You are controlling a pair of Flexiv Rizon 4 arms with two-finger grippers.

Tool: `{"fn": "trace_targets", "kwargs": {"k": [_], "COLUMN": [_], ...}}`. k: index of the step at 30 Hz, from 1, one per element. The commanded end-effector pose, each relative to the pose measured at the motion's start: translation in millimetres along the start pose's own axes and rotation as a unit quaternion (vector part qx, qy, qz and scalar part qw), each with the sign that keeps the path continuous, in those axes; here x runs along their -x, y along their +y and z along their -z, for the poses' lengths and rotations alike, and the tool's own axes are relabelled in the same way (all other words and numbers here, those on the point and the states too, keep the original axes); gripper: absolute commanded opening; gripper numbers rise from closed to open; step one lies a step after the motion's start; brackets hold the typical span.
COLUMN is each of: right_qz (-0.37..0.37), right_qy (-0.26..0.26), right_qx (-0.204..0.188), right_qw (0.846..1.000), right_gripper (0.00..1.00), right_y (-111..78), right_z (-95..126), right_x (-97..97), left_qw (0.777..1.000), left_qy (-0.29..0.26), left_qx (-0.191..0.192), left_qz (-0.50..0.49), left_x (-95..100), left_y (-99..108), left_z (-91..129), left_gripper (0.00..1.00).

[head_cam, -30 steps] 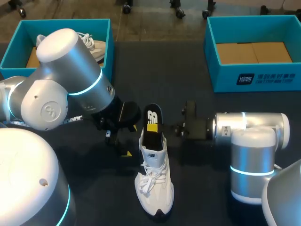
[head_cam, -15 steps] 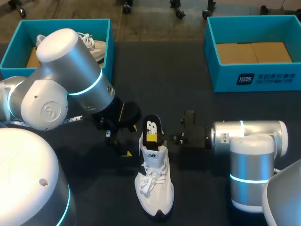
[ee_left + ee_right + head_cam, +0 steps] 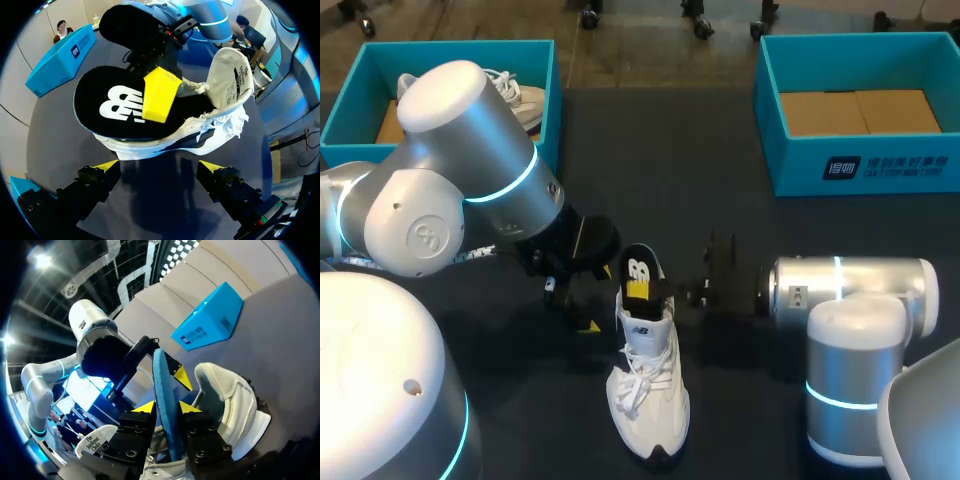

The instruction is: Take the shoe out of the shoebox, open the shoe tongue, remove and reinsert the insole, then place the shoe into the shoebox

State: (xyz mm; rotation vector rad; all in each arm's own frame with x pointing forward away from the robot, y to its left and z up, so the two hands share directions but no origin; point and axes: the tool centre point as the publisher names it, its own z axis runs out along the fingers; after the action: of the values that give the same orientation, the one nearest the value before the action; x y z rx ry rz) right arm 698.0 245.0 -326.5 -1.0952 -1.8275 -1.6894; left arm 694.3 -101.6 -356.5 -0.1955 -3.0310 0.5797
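Note:
A white shoe (image 3: pixel 646 390) lies on the dark table with its toe toward me and its tongue (image 3: pixel 227 82) pulled open. The black insole (image 3: pixel 638 274) sits partly inside it, its heel end sticking up out of the shoe's opening. My right gripper (image 3: pixel 696 292) is at the shoe's heel from the right. In the right wrist view the insole (image 3: pixel 163 380) stands edge-on between its slightly parted fingers, so my right gripper (image 3: pixel 166 408) is open. My left gripper (image 3: pixel 159 167) is wide open just left of the shoe (image 3: pixel 165 147), holding nothing.
A teal box (image 3: pixel 338 112) at the back left holds another white shoe. A teal shoebox (image 3: pixel 772 125) with a cardboard floor stands at the back right. My left gripper (image 3: pixel 572 308) and its arm crowd the shoe's left side.
My right gripper has come in toward the shoe and pushed the insole down into it, so less of it sticks out. Its fingers have eased apart. The left arm has stayed still.

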Motion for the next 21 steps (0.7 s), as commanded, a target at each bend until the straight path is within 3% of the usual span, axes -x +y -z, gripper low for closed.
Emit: {"fn": "trace_targets", "kwargs": {"k": [1, 4, 6, 12, 21], "right_qz": [0.0, 0.001, -0.004, -0.028, -0.048], "right_qy": [0.001, 0.004, 0.008, 0.009, -0.003], "right_qx": [-0.005, -0.006, -0.006, -0.009, -0.002], "right_qw": [1.0, 1.0, 1.0, 1.0, 0.999], "right_gripper": [0.24, 0.14, 0.0, 0.0, 0.0], "right_y": [8.7, 13.4, 16.9, 13.9, -16.8], "right_z": [0.0, -0.8, -1.1, -3.1, -3.2], "right_x": [2.7, 6.9, 13.4, 27.3, 16.8], "left_qw": [1.0, 1.0, 1.0, 1.0, 1.0], "left_qy": [0.0, 0.0, 0.0, 0.0, 0.0], "left_qx": [-0.001, -0.001, -0.001, -0.001, -0.001], "left_qz": [-0.001, -0.001, -0.001, -0.001, -0.001], "left_x": [0.1, 0.1, 0.1, 0.1, 0.1], "left_y": [0.7, 0.7, 0.7, 0.7, 0.7], "left_z": [-1.3, -1.3, -1.3, -1.3, -1.3], "left_gripper": [1.0, 1.0, 1.0, 1.0, 1.0]}}
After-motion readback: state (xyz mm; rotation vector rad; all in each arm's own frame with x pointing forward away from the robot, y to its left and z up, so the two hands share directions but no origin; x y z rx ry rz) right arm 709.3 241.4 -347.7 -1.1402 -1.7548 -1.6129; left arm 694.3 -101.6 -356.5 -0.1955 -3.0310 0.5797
